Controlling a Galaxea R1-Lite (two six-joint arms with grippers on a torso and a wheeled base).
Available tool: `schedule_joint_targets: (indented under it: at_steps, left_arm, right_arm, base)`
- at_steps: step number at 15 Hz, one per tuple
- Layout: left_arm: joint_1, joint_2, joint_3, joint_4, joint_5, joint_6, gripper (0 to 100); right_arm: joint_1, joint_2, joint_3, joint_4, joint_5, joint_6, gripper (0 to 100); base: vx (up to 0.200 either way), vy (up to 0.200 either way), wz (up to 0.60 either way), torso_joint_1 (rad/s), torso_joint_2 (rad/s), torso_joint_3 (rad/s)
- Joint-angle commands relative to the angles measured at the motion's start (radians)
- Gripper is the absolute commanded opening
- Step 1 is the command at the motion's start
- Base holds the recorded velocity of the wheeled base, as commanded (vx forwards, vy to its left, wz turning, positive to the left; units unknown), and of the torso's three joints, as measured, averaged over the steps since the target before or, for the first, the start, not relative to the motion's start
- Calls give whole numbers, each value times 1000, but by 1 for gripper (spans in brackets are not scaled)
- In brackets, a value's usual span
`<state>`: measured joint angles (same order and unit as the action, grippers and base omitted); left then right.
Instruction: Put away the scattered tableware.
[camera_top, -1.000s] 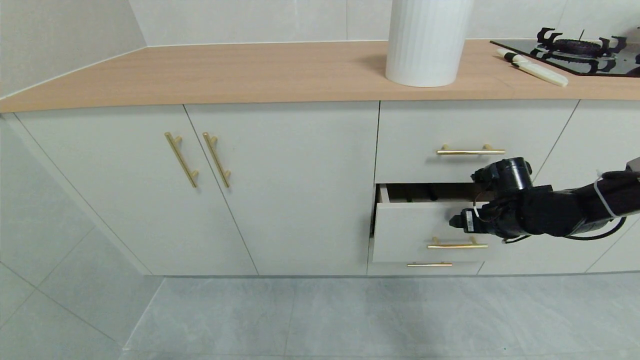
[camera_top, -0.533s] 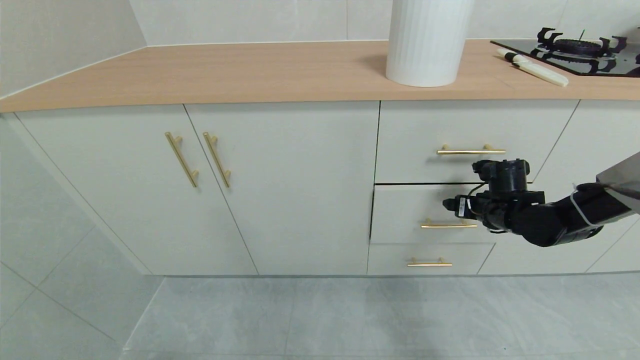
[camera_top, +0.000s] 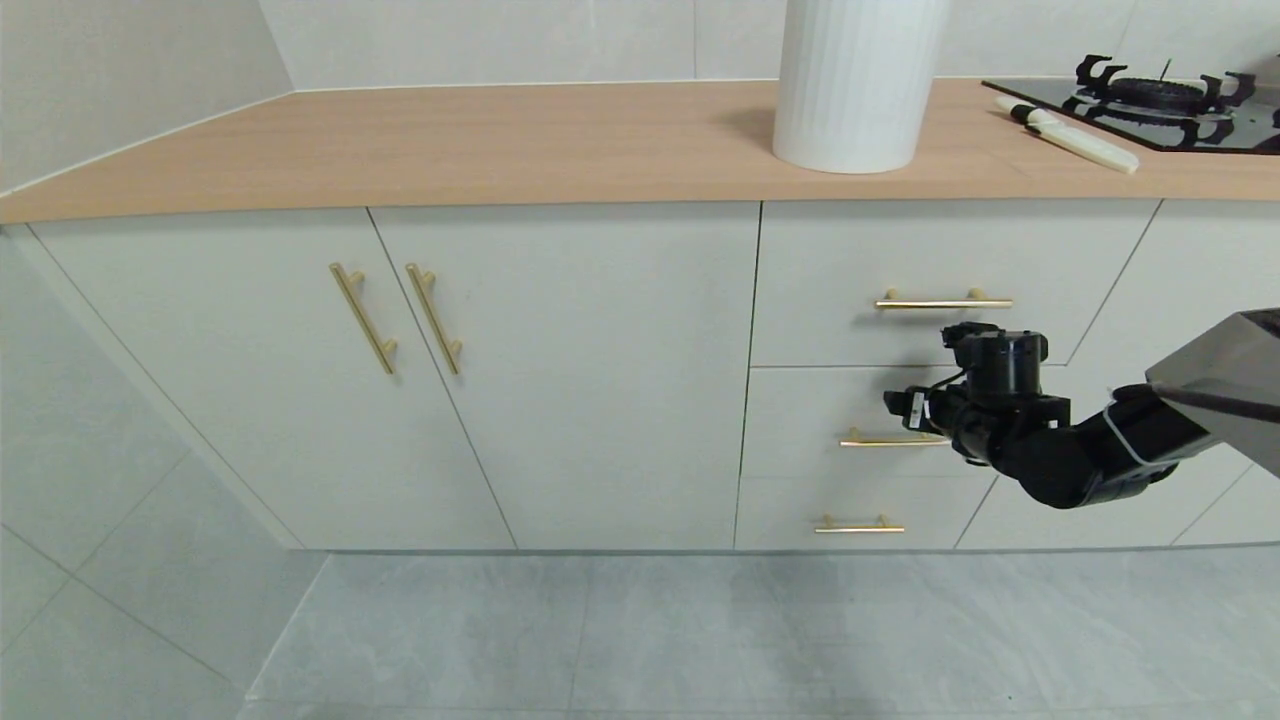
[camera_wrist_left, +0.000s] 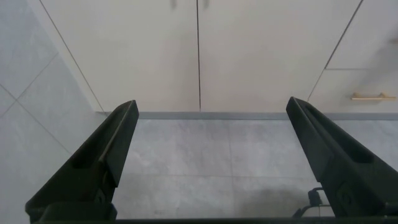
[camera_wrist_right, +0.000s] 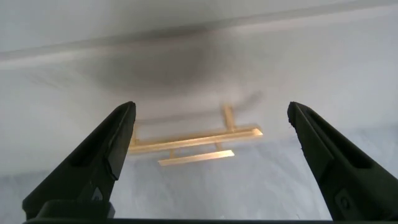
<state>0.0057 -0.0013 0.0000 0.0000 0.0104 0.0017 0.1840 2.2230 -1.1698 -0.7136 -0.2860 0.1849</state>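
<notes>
The middle drawer (camera_top: 820, 410) stands flush with the cabinet front, its gold handle (camera_top: 893, 440) just below my right gripper (camera_top: 912, 407). My right gripper (camera_wrist_right: 211, 118) is open and faces the drawer front, with the gold handle (camera_wrist_right: 193, 140) a short way ahead between the finger lines; nothing is held. A cream-handled knife (camera_top: 1068, 134) lies on the wooden countertop (camera_top: 450, 140) at the right, beside the stove (camera_top: 1160, 100). My left gripper (camera_wrist_left: 211, 111) hangs open over the grey floor (camera_wrist_left: 205, 155), holding nothing.
A tall white ribbed container (camera_top: 855, 85) stands on the counter above the drawers. A top drawer (camera_top: 950, 270) and a bottom drawer (camera_top: 860, 515) are shut. Double cabinet doors (camera_top: 400, 370) with gold handles are to the left. The floor in front is open.
The middle drawer went from pulled out to fully shut. My right gripper moved inward toward the cabinet with it.
</notes>
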Motion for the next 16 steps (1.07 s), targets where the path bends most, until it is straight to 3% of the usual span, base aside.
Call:
schedule_joint_targets:
  at_steps: [1,7,16]
  left_arm:
    - [0,1,0,0,0,0,100]
    - [0,1,0,0,0,0,100]
    - [0,1,0,0,0,0,100]
  right_arm:
    - [0,20,-2,-15,-4,1,100]
    - [0,53,-39,-92,-22,2,100]
    - [0,14,-27,-90,-25,27,100]
  base:
    - [0,0,0,0,0,0]
    - [0,0,0,0,0,0]
    - [0,0,0,0,0,0]
